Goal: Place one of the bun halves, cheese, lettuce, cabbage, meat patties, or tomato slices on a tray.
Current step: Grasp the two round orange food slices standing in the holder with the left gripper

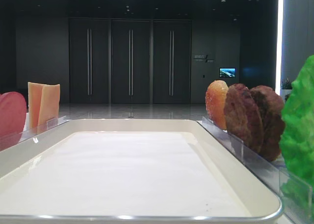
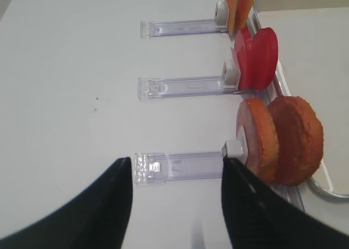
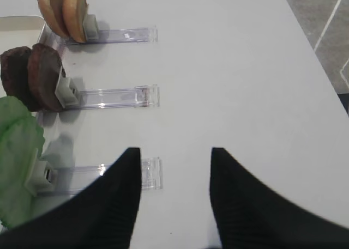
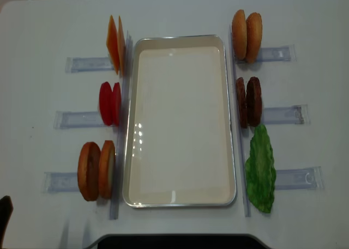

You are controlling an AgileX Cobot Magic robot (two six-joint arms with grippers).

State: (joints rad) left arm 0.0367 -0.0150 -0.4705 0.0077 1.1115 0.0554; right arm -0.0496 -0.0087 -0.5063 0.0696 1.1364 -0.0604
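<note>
Lying at the middle of the white bench (image 4: 180, 9), the tray (image 4: 180, 197) is showing only its flat white liner, with nothing on it. Along its left rim three clear holders are standing their pieces on edge: the cheese (image 4: 114, 44) toward the far left corner of the bench, the tomato slices (image 4: 110, 103) at the middle, and a pair of bun halves (image 4: 97, 170) toward the near left corner. Along the right rim a second pair of bun halves (image 4: 246, 35) is sitting at the far end, the meat patties (image 4: 248, 102) at the middle, and the lettuce (image 4: 260, 170) toward the near right corner.

In the left wrist view the left gripper (image 2: 177, 175) is hanging over the bench with its fingers (image 2: 117, 205) spread wide and holding nothing — the clear rail (image 2: 180, 166) of the near bun holder is showing between them, and the nearer bun half is sitting just beside the right-hand finger. In the right wrist view the right gripper (image 3: 174, 167) is hovering likewise, fingers (image 3: 240, 205) wide apart and holding nothing — the end of the lettuce holder's rail (image 3: 147, 175) is lying by the left-hand finger, and the lettuce itself is off to the left, apart from both fingers.
</note>
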